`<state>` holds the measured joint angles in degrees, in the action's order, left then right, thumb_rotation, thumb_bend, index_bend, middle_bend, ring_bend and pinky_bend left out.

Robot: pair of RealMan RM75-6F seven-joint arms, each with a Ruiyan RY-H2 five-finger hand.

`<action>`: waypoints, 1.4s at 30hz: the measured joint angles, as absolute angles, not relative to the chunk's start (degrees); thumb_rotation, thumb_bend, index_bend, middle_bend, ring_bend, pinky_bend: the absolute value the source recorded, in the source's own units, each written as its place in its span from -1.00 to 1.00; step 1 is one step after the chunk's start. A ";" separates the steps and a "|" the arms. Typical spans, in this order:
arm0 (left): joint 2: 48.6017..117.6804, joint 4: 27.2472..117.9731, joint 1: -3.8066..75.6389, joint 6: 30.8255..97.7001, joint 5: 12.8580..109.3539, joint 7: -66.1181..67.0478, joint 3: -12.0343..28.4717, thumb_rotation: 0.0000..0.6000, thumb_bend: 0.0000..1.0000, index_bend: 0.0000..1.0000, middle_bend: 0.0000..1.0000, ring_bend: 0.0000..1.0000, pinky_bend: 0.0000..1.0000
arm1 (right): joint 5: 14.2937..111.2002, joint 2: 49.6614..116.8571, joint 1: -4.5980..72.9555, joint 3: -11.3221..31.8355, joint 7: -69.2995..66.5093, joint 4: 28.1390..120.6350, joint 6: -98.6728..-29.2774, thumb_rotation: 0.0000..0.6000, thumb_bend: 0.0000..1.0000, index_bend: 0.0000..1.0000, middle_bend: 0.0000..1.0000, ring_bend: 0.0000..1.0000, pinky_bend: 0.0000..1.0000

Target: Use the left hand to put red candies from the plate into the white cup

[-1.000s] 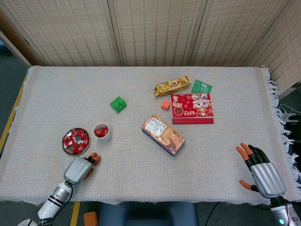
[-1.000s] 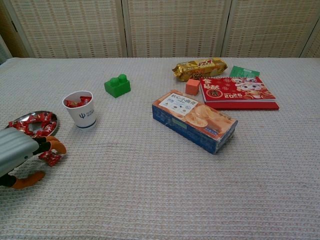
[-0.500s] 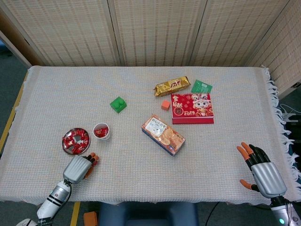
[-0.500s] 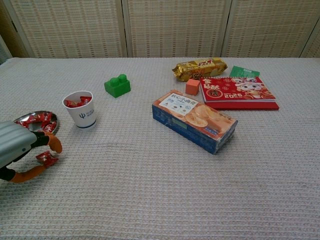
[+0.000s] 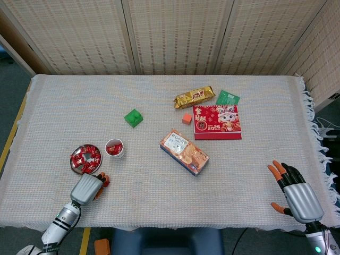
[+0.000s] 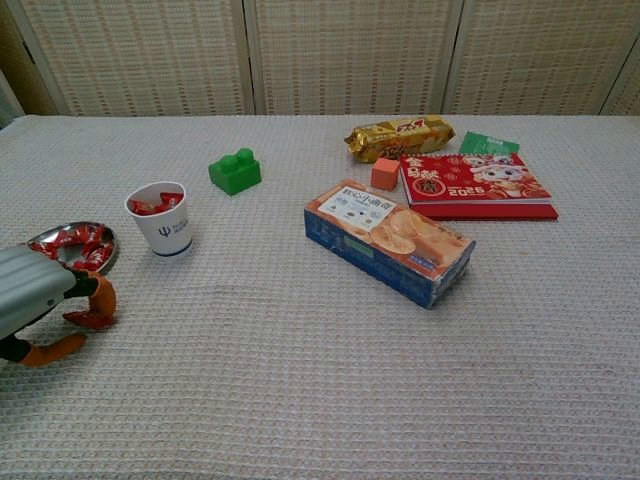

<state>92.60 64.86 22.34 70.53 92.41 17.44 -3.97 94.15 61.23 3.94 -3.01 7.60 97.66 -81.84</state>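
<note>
The left robot hand (image 6: 45, 300) sits low at the near left edge of the surface (image 5: 159, 196), knuckles up, its silver back sloping toward the plate (image 5: 74, 164). In the chest view its orange-tipped fingers (image 6: 103, 292) curl down over a red candy (image 6: 88, 319) that lies on the cloth just in front of the plate; the thumb reaches in from below. The candy sits between the thumb and the fingers, but whether it is actually pinched or merely covered cannot be told. From the head view the same hand (image 5: 87, 187) points up toward the plate, with the forearm running off the surface's front edge.

The plate holds a heap of red candies (image 5: 86, 158). Just to its right stands the white cup (image 6: 161, 219), upright, with red candies already inside.

The right robot hand (image 5: 295, 194) hovers over the near right corner of the surface, holding nothing, its fingers spread apart and the thumb out to the side.

Further back lie a green block (image 6: 235, 171), a blue-and-orange biscuit box (image 6: 388, 240), a small orange cube (image 6: 385, 173), a red booklet (image 6: 475, 183), a gold snack packet (image 6: 398, 137) and a green packet (image 6: 488, 144)
</note>
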 measured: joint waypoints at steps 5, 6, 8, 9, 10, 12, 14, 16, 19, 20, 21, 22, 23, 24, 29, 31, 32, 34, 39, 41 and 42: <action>92.67 65.10 22.19 71.24 92.41 17.68 -3.72 1.00 -0.19 -0.08 -0.06 0.44 1.00 | 94.17 61.17 3.90 -2.97 7.40 97.62 -82.00 1.00 -0.95 -1.00 -1.00 -1.00 -0.78; 92.59 65.17 22.11 71.51 92.42 17.58 -3.62 1.00 -0.19 -0.08 -0.05 0.44 1.00 | 94.16 61.16 3.92 -2.97 7.40 97.62 -81.95 1.00 -0.95 -1.00 -1.00 -1.00 -0.78; 92.32 65.39 22.02 71.71 92.35 17.62 -3.45 1.00 -0.19 -0.07 -0.03 0.44 1.00 | 94.18 61.16 3.96 -2.99 7.36 97.61 -81.86 1.00 -0.95 -1.00 -1.00 -1.00 -0.78; 92.11 65.60 21.95 71.89 92.23 17.66 -3.28 1.00 -0.19 -0.06 -0.02 0.44 1.00 | 94.18 61.16 3.96 -2.99 7.37 97.60 -81.88 1.00 -0.95 -1.00 -1.00 -1.00 -0.78; 91.94 65.73 21.90 72.04 92.14 17.68 -3.16 1.00 -0.19 -0.05 0.00 0.44 1.00 | 94.19 61.17 3.95 -2.98 7.38 97.59 -81.91 1.00 -0.95 -1.00 -1.00 -1.00 -0.78; 91.56 66.01 21.84 72.17 91.97 17.58 -2.97 1.00 -0.19 -0.05 0.01 0.44 1.00 | 94.17 61.20 3.93 -2.97 7.40 97.59 -81.96 1.00 -0.95 -1.00 -1.00 -1.00 -0.78; 91.15 66.37 21.80 72.38 91.90 17.39 -2.82 1.00 -0.19 -0.04 0.01 0.44 1.00 | 94.09 61.22 3.89 -2.92 7.45 97.61 -82.03 1.00 -0.95 -1.00 -1.00 -1.00 -0.78; 90.48 67.16 21.78 73.14 91.96 17.16 -2.45 1.00 -0.19 -0.04 0.01 0.44 1.00 | 94.00 61.28 3.88 -2.85 7.51 97.61 -82.06 1.00 -0.95 -1.00 -1.00 -1.00 -0.78; 89.00 69.52 21.98 74.63 92.29 16.82 -1.52 1.00 -0.19 -0.05 0.00 0.44 1.00 | 93.65 61.41 3.95 -2.70 7.65 97.57 -81.89 1.00 -0.95 -1.00 -1.00 -1.00 -0.78; 88.43 70.54 22.17 75.02 92.43 16.81 -1.11 1.00 -0.19 -0.05 0.00 0.44 1.00 | 93.46 61.47 4.04 -2.63 7.74 97.55 -81.68 1.00 -0.95 -1.00 -1.00 -1.00 -0.78; 87.56 72.08 22.55 75.38 92.57 16.90 -0.44 1.00 -0.19 -0.05 -0.01 0.44 1.00 | 93.30 61.53 4.12 -2.57 7.82 97.53 -81.48 1.00 -0.95 -1.00 -1.00 -1.00 -0.78; 86.87 73.37 22.93 75.49 92.60 17.03 0.11 1.00 -0.19 -0.05 -0.01 0.44 1.00 | 93.12 61.58 4.21 -2.51 7.90 97.51 -81.26 1.00 -0.95 -1.00 -1.00 -1.00 -0.78; 86.15 74.72 23.42 75.48 92.57 17.21 0.77 1.00 -0.19 -0.05 -0.01 0.44 1.00 | 92.86 61.66 4.34 -2.42 8.02 97.50 -80.97 1.00 -0.95 -1.00 -1.00 -1.00 -0.78; 85.22 76.55 24.25 75.28 92.39 17.51 1.93 1.00 -0.19 -0.05 -0.01 0.44 1.00 | 92.66 61.72 4.43 -2.35 8.12 97.50 -80.77 1.00 -0.95 -1.00 -1.00 -1.00 -0.78; 83.09 80.75 28.76 71.52 89.83 18.89 6.93 1.00 -0.19 -0.07 -0.01 0.44 1.00 | 91.39 62.02 4.76 -1.90 8.82 97.55 -80.02 1.00 -0.95 -1.00 -1.00 -1.00 -0.78; 83.27 80.82 30.68 68.99 88.06 19.43 8.39 1.00 -0.19 -0.07 -0.02 0.44 1.00 | 90.99 62.15 4.84 -1.77 9.13 97.56 -79.80 1.00 -0.95 -1.00 -1.00 -1.00 -0.78; 83.53 80.64 31.53 67.87 87.27 19.66 8.96 1.00 -0.19 -0.07 -0.03 0.44 1.00 | 90.77 62.23 4.89 -1.72 9.34 97.58 -79.64 1.00 -0.95 -1.00 -1.00 -1.00 -0.78; 84.61 79.52 33.38 65.38 85.44 20.22 10.02 1.00 -0.19 -0.08 -0.04 0.44 1.00 | 90.50 62.32 4.96 -1.64 9.56 97.59 -79.47 1.00 -0.95 -1.00 -1.00 -1.00 -0.78; 87.23 76.12 36.14 62.13 82.58 21.55 11.51 1.00 -0.19 -0.17 -0.13 0.44 1.00 | 90.16 62.38 5.01 -1.50 9.69 97.64 -79.39 1.00 -0.95 -1.00 -1.00 -1.00 -0.78; 87.83 75.05 36.59 61.44 81.95 21.87 11.61 1.00 -0.19 -0.30 -0.26 0.44 1.00 | 90.00 62.34 4.95 -1.43 9.64 97.64 -79.55 1.00 -0.95 -1.00 -1.00 -1.00 -0.78; 88.26 74.09 36.88 60.93 81.35 22.12 11.64 1.00 -0.19 -0.38 -0.35 0.44 1.00 | 89.95 62.31 4.92 -1.40 9.57 97.61 -79.63 1.00 -0.95 -1.00 -1.00 -1.00 -0.78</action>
<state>88.26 74.09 36.88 60.93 81.35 22.12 11.64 89.95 62.31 4.92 -1.40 9.57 97.61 -79.63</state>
